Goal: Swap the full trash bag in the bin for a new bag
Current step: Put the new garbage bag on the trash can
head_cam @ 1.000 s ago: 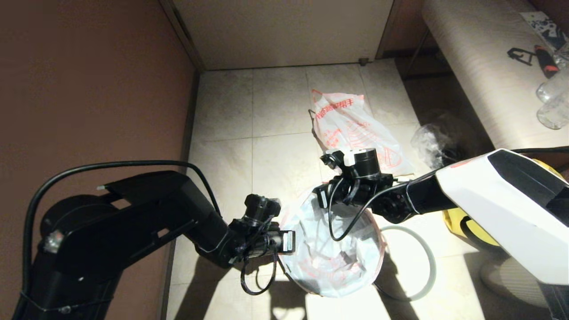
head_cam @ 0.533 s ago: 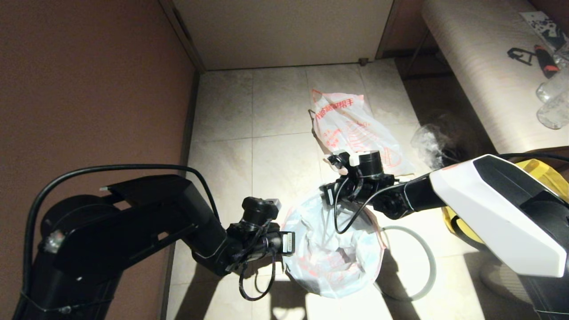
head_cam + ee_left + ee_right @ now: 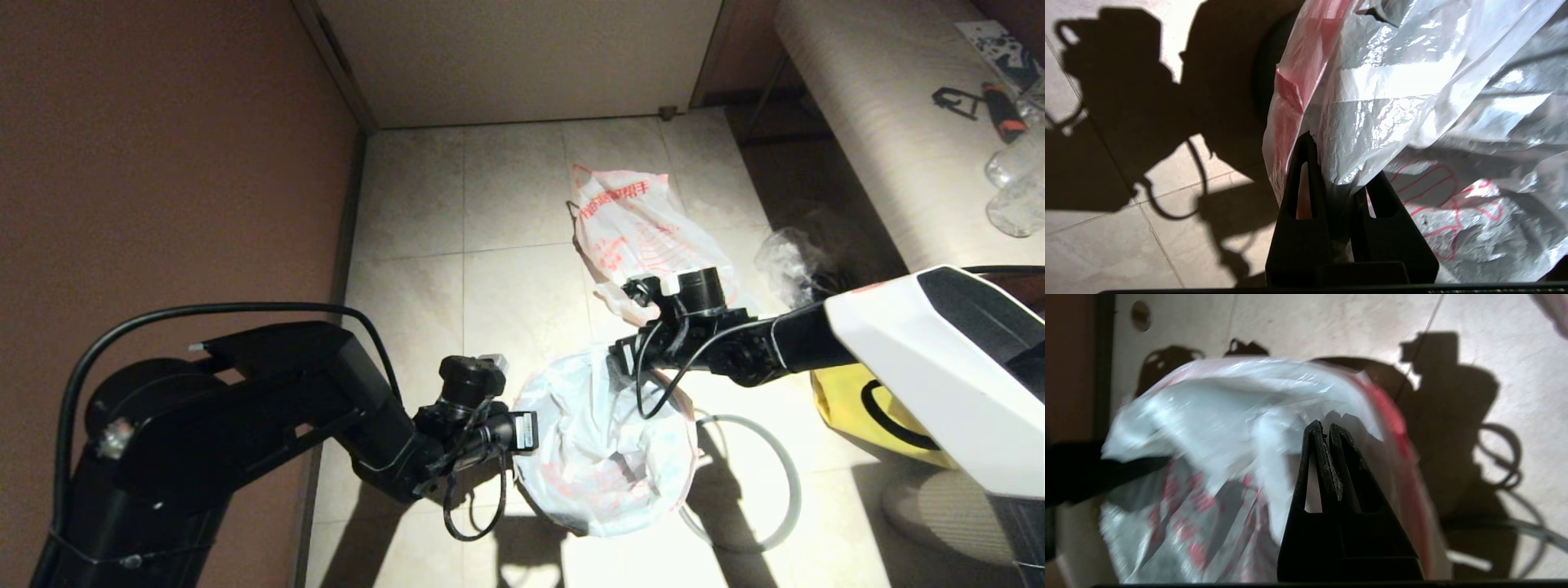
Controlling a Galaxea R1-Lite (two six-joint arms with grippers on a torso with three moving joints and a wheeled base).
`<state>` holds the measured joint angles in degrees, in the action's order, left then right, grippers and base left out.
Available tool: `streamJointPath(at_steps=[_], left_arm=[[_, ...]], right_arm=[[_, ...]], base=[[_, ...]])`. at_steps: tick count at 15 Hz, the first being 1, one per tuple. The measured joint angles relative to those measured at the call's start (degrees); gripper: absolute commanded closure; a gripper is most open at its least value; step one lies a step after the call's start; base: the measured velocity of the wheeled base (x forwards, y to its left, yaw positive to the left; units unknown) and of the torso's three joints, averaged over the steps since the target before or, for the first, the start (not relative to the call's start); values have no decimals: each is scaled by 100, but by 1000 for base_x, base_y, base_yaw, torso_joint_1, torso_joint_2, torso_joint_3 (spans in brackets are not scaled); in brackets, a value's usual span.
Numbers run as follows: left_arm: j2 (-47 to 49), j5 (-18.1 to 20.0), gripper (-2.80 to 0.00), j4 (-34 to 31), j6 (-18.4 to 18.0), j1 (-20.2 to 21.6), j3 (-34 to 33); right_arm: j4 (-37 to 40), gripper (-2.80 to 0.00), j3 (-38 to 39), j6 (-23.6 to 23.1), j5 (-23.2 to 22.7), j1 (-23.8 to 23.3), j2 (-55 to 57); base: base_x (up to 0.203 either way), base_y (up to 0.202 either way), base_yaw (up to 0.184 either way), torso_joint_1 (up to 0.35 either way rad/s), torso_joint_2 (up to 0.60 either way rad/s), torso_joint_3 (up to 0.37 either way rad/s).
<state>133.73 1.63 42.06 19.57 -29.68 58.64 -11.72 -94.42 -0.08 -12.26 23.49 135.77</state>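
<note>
The new bag, cloudy white with faint red print, hangs open in and over the black bin, hiding most of it. My left gripper is at the bag's left rim and is shut on a fold of the film. At the far right rim, my right gripper is shut with a thin strip of the same bag pinched between its fingers. The full trash bag, white with bold red print, lies on the tiles beyond the bin.
A thin grey hoop lies on the floor just right of the bin. A yellow tote sits under my right arm, and a clear wrinkled bag lies beside a long bench. A brown wall closes the left side.
My right gripper has moved to the right and a little farther away. The left gripper has hardly moved.
</note>
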Motion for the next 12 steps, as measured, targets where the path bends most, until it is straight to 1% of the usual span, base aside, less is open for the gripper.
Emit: streamJointPath(at_steps=[2,4,6,8,10,12], left_arm=[[4,-45,0,28,96,41,75],[-1,-47,0,27,102,103,92],[-2,-45,0,20,98,138,117],[0,-58,0,27,101,171,144],[1,-131,0,24,94,257,181],[0,-144,0,52,104,315,214]], right_arm=[[456,0,304,30,-95,117,-381],[457,0,744,35,-5,137,-755],[292,0,1298,37,259,154,-1025],[-136,0,1736,48,434,93,-1135],[-275,0,1893,50,451,78,-1122],[-317,0,1882,33,471,76,-1004]], base=[[0,0,0,0,0,0],[0,0,0,0,0,0],[0,0,0,0,0,0],[0,0,0,0,0,0],[0,0,0,0,0,0],[0,0,0,0,0,0]])
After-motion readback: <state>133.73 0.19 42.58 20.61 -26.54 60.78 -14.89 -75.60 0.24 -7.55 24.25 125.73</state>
